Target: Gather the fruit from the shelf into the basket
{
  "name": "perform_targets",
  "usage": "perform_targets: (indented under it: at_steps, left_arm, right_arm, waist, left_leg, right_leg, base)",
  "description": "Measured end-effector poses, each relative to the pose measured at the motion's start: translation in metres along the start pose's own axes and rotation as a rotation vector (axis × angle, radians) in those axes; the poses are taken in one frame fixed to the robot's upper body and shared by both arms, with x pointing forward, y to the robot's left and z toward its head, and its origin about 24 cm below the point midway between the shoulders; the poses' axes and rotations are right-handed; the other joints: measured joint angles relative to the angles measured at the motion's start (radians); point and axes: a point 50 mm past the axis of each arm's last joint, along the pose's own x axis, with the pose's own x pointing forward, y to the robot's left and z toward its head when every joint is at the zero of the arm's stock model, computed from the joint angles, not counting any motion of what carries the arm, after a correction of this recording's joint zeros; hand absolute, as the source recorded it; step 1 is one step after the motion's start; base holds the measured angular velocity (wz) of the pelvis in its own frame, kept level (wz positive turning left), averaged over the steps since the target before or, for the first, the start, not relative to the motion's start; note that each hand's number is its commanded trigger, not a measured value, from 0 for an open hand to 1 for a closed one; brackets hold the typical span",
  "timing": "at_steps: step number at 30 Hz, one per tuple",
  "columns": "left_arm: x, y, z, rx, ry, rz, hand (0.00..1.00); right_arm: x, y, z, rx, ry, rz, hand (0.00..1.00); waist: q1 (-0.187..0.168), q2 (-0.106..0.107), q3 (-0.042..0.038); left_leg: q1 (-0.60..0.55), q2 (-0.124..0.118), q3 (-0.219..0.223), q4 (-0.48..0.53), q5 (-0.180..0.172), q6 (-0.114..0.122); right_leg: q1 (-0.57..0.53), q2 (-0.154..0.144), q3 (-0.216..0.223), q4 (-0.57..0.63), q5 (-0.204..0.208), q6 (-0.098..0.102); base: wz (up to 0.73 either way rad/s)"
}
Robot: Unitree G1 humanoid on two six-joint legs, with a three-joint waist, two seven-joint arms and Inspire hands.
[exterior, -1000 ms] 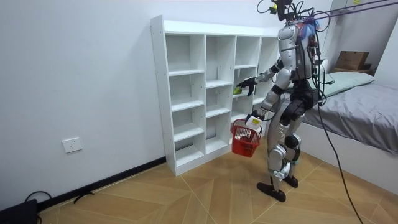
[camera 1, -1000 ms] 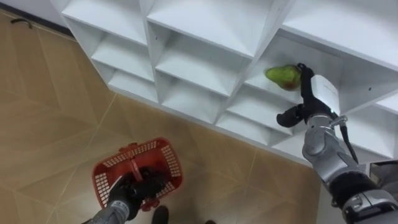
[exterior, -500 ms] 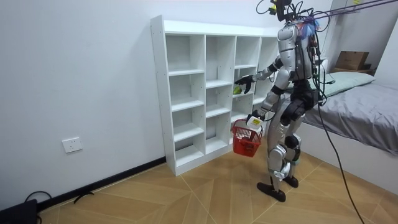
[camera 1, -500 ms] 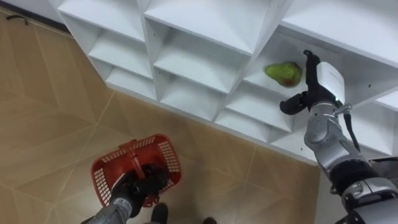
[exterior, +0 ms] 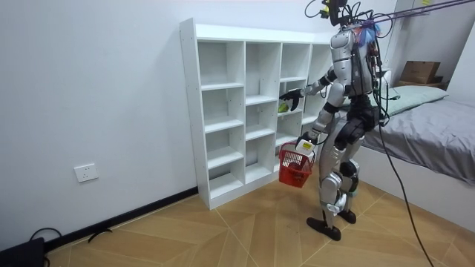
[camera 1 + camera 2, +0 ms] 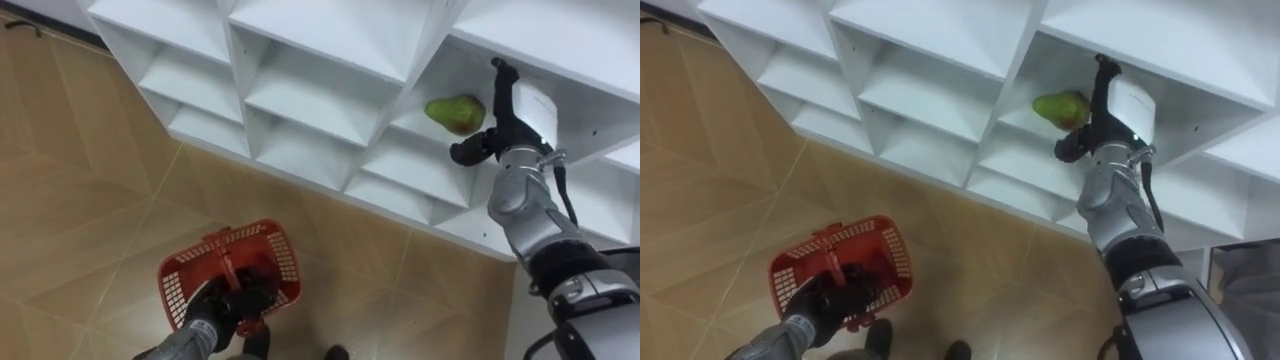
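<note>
A green pear-like fruit with a reddish patch lies on a shelf of the white closet, in a compartment at my upper right. My right hand is inside that compartment just right of the fruit, open, fingers pointing up and thumb out below it; whether it touches the fruit I cannot tell. My left hand hangs low, shut on the handle of a red plastic basket above the wooden floor. In the room view I stand facing the closet, basket at knee height, fruit by my outstretched hand.
The closet's other compartments hold nothing. A bed stands behind me at the room view's right, with a cardboard box beyond it. A wall socket sits low on the wall at the room view's left.
My right hand has risen a little and settled closer beside the fruit. The basket has swung slightly to the right under my left hand. The fruit has not moved.
</note>
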Motion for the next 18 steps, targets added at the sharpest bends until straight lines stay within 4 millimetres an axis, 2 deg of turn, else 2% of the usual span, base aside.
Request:
perform_targets:
  at_steps: [11,18]
  left_arm:
    - [0.0009,-0.0018,0.0024,0.016,-0.002,-0.016,1.00]
    - [0.0008,-0.0033,0.0008,0.021,0.003,-0.024,1.00]
  right_arm:
    - [0.0012,-0.0014,0.0027,0.002,-0.005,-0.017,0.00]
    - [0.0015,-0.0013,0.0019,0.000,-0.002,-0.008,0.00]
  waist:
    - [0.007,-0.003,0.0038]
    - [0.031,0.005,0.0081]
  left_leg:
    - [-0.019,0.001,-0.012,0.018,0.000,0.001]
    - [-0.039,0.001,-0.015,0.019,0.001,0.002]
  right_leg:
    - [-0.013,0.000,-0.003,0.012,0.000,-0.001]
    - [-0.037,0.001,-0.007,0.020,0.002,-0.003]
  base:
    - [0.02]
    - [0.00]
